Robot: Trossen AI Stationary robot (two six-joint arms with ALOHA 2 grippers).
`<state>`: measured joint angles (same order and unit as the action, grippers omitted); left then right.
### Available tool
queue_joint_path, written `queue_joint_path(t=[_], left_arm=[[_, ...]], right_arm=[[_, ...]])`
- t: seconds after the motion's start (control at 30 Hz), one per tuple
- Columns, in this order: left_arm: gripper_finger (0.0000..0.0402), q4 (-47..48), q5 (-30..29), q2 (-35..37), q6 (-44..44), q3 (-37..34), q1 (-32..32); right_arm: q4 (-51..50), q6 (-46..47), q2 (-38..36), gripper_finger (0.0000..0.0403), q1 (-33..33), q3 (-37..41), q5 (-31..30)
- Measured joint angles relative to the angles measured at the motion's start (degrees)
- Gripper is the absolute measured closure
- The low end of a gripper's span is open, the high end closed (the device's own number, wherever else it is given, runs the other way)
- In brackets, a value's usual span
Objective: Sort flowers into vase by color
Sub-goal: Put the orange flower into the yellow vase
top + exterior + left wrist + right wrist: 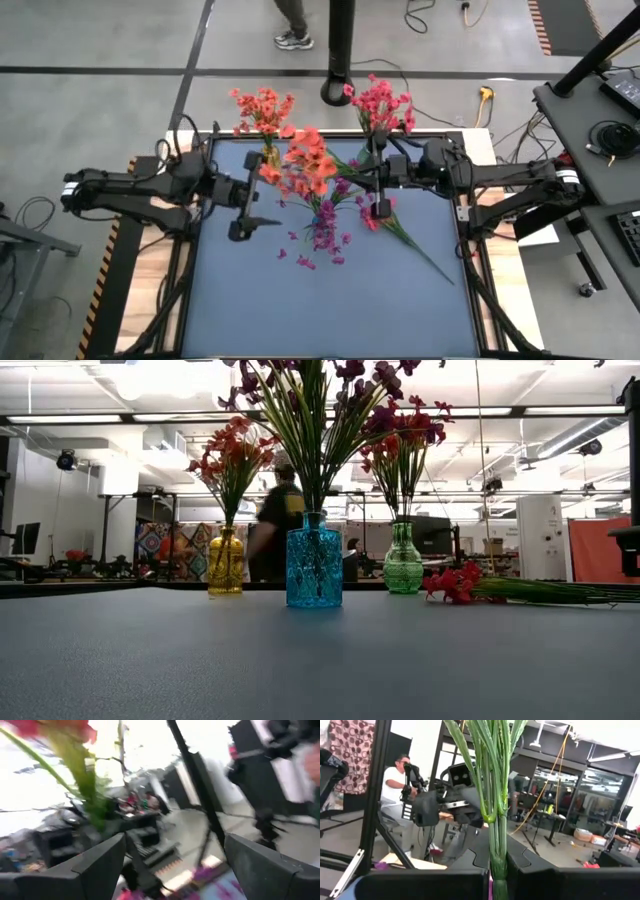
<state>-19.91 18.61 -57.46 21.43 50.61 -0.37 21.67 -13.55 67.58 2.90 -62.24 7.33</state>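
Three glass vases stand at the table's far side. The yellow vase (225,565) holds orange flowers (262,108), the blue vase (314,565) purple ones (325,228), and the green vase (403,563) red-pink ones (382,102). A red-pink sprig (455,582) lies flat on the mat, right of the green vase. High over the middle, my right gripper (366,186) is shut on a bunch of green stems that lead to an orange blossom cluster (305,165). My left gripper (250,208) hangs open left of the blue vase, with nothing between its fingers. My right gripper pinches the bunch of green stems (498,868) between its two fingers, low on the stems. The fingers come nearly level from the table's right side and lie across the stems. The bunch is lifted clear of the table and its stems rise away from the fingers.
A dark pole (340,50) stands just beyond the far edge. A person (276,520) walks behind the vases and another sits farther off (395,780). Black frame rails (470,290) run along the blue mat's (330,310) sides.
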Motion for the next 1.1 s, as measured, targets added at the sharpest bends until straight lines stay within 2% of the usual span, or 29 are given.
queue_joint_path(t=[0.13, 0.43, 0.77, 1.03, 1.1], left_arm=[[0.0080, -4.31, -3.12, -5.89, -1.05, 4.24, 0.11], [0.0080, -4.54, -2.62, -17.27, 0.64, 16.55, 0.05], [0.0080, -3.92, -2.91, -24.83, -1.16, 27.08, 0.36], [0.0084, 2.46, -3.36, -29.46, -3.94, 34.07, 1.61], [0.0088, 3.48, -5.21, -29.57, -4.40, 34.58, 1.76]], right_arm=[[0.03, -1.00, 0.81, 0.0394, -0.89, -1.86, 0.02], [-0.73, -2.50, 1.54, 0.0394, -1.45, -3.13, 0.07], [-0.52, -3.53, 1.54, 0.0394, -1.43, -3.13, 0.07], [-0.37, -3.70, 1.54, 0.0394, -1.52, -3.13, 0.07], [-0.35, -4.03, 1.54, 0.0394, -1.52, -3.13, 0.07]])
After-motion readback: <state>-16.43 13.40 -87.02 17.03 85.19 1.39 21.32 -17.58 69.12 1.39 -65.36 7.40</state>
